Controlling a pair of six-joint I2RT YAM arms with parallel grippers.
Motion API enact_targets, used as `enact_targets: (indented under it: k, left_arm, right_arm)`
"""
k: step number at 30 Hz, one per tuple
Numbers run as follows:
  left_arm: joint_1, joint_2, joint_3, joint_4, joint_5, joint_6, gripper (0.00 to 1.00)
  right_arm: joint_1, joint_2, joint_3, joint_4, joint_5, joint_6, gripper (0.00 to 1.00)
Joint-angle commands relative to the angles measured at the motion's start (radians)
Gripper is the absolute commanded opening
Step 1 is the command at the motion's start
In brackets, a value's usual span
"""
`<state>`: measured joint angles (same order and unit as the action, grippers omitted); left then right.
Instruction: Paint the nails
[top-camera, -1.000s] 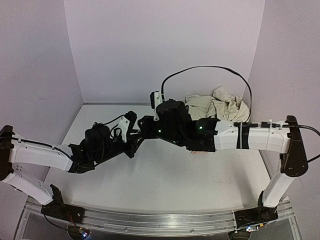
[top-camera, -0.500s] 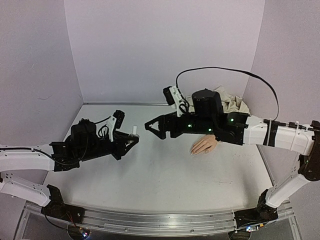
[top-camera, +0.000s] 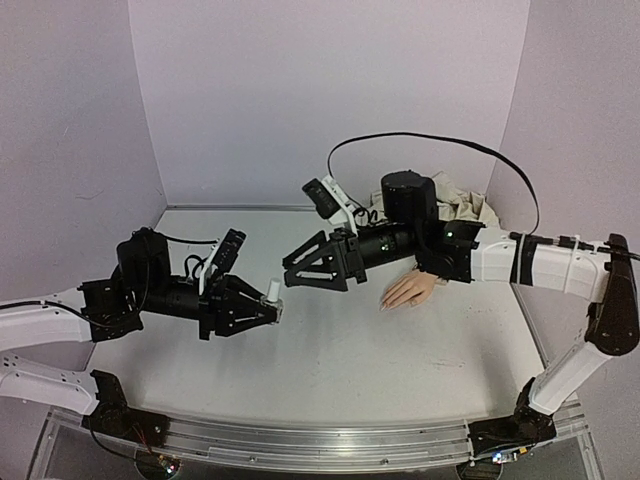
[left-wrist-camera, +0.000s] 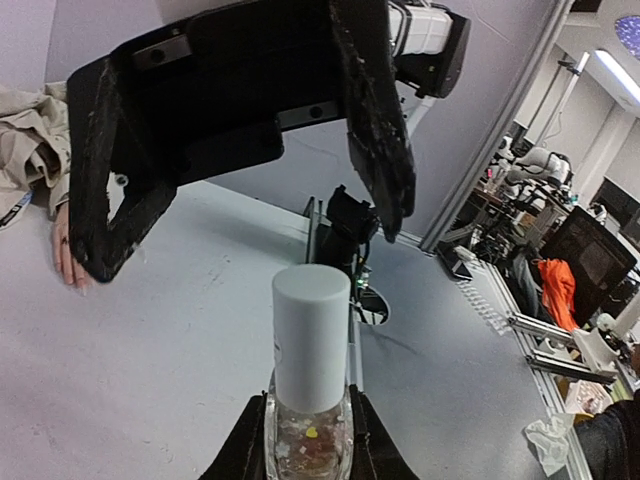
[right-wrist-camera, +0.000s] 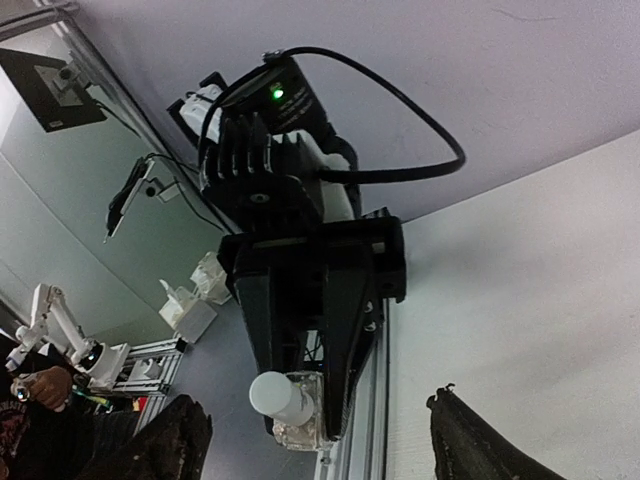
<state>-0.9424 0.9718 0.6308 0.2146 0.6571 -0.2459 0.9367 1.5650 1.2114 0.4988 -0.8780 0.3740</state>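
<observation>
My left gripper (top-camera: 268, 308) is shut on a small clear bottle (top-camera: 271, 296) with a white cap, held off the table with the cap pointing up. In the left wrist view the bottle (left-wrist-camera: 311, 345) stands upright between my fingers, its cap on. My right gripper (top-camera: 289, 273) hangs open just right of the cap, not touching it, with nothing between its fingers (left-wrist-camera: 382, 140). The right wrist view shows the bottle (right-wrist-camera: 288, 402) ahead, between the open fingers (right-wrist-camera: 470, 445). The pale mannequin hand (top-camera: 411, 289) lies palm down partly under the right arm. Its nails (top-camera: 386, 304) are too small to make out.
A crumpled beige jacket sleeve (top-camera: 462, 205) lies at the back right, behind the mannequin hand. A black cable (top-camera: 430, 140) loops above the right arm. Lilac walls close in the white table (top-camera: 330, 370) on the left, back and right.
The grippers were together at the table's centre; now they are apart. The right gripper has opened and drawn back right, uncovering the mannequin hand. The left arm pulled nearer with the bottle.
</observation>
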Motion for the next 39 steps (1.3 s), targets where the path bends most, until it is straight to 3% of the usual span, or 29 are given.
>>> enact_targets:
  k: [1, 6, 14, 21, 24, 27, 32, 34, 37, 39]
  left_arm:
    - [0.001, 0.012, 0.068, 0.038, 0.124, -0.022, 0.00]
    - [0.001, 0.025, 0.074, 0.046, 0.158, -0.020, 0.00]
    - [0.001, 0.020, 0.077, 0.052, 0.151, -0.011, 0.00]
    - [0.001, 0.015, 0.072, 0.054, 0.120, 0.001, 0.00]
    - [0.001, 0.009, 0.065, 0.054, 0.070, 0.019, 0.00]
    - [0.001, -0.008, 0.051, 0.054, -0.104, 0.063, 0.00]
    - [0.001, 0.027, 0.077, 0.060, -0.555, 0.203, 0.00]
    - [0.001, 0.092, 0.111, 0.113, -0.727, 0.288, 0.00]
    - [0.001, 0.238, 0.153, 0.337, -0.915, 0.423, 0.00]
    - [0.001, 0.356, 0.216, 0.447, -0.988, 0.494, 0.00]
  right_arm:
    - [0.034, 0.041, 0.092, 0.088, -0.158, 0.011, 0.72]
    - [0.057, 0.075, 0.121, 0.098, -0.182, 0.017, 0.53]
    - [0.083, 0.114, 0.138, 0.109, -0.222, 0.020, 0.42]
    - [0.084, 0.110, 0.128, 0.109, -0.205, 0.016, 0.20]
    - [0.085, 0.104, 0.118, 0.109, -0.186, 0.012, 0.10]
    - [0.085, 0.098, 0.106, 0.103, -0.127, 0.009, 0.00]
    - [0.084, 0.109, 0.128, -0.040, 0.167, -0.033, 0.00]
    - [0.086, 0.139, 0.162, -0.121, 0.491, -0.005, 0.00]
    - [0.109, 0.205, 0.236, -0.264, 1.005, 0.171, 0.00]
    - [0.160, 0.256, 0.276, -0.297, 1.225, 0.225, 0.00]
